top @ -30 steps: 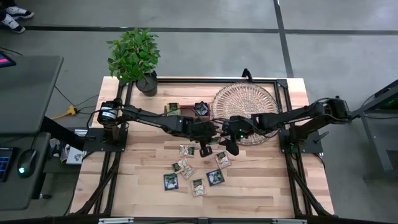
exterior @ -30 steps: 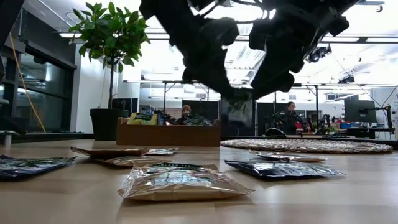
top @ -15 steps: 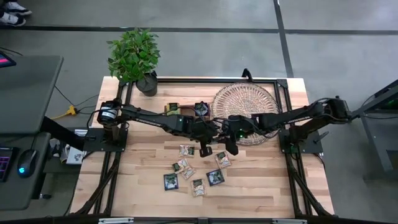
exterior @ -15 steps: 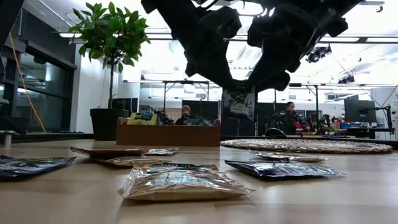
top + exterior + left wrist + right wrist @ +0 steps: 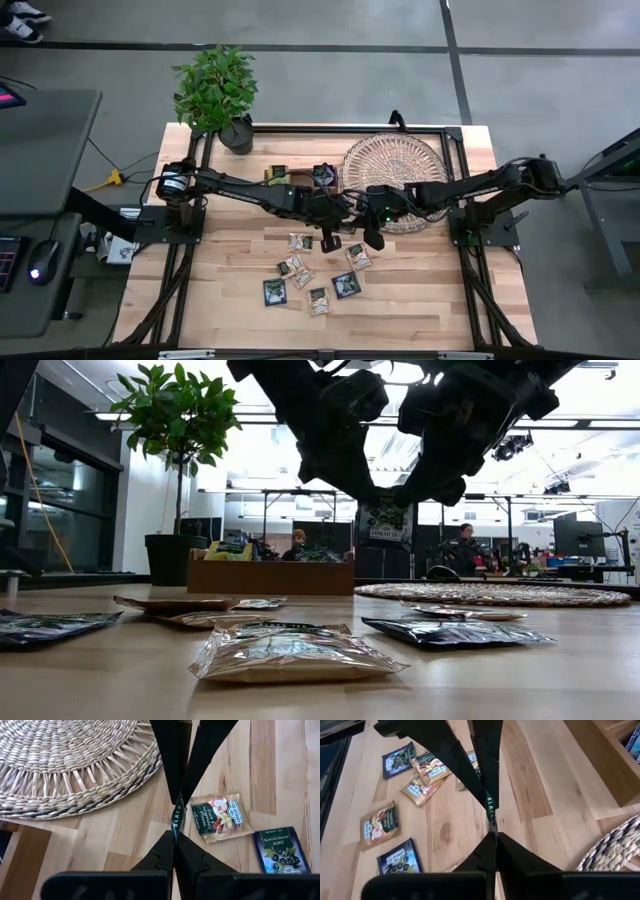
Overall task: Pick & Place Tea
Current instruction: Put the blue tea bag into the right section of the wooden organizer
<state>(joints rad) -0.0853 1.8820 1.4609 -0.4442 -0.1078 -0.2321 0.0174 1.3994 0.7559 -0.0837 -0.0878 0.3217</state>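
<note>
A dark tea sachet (image 5: 385,523) hangs upright in the air over the middle of the table, its face toward the near edge. My left gripper (image 5: 175,839) and my right gripper (image 5: 492,834) are both shut on it, meeting tip to tip from either side. Several more tea sachets lie flat on the wood below: a beige one (image 5: 220,816), a navy one (image 5: 277,851), and others (image 5: 379,824) (image 5: 274,292) toward the near edge. My left gripper pinches the sachet's upper edge near its left corner (image 5: 175,829) between its two fingers. The fingers slant down from the table's left. The sachet hangs below, upright and clear of the table. My right gripper pinches the same sachet at its upper edge near the right corner (image 5: 491,817) between its two fingers. The fingers slant down from the table's right, facing my left gripper's fingertips. The sachet is seen edge-on between the two pairs.
A round wicker tray (image 5: 395,165) lies at the far right of the table. A narrow wooden box (image 5: 295,178) with sachets in it stands at the far middle, and a potted plant (image 5: 215,90) at the far left corner. People sit in the room beyond.
My right gripper has shut on the sachet that my left gripper holds. Both arms have stayed in place. The sachet stays hanging clear of the table.
</note>
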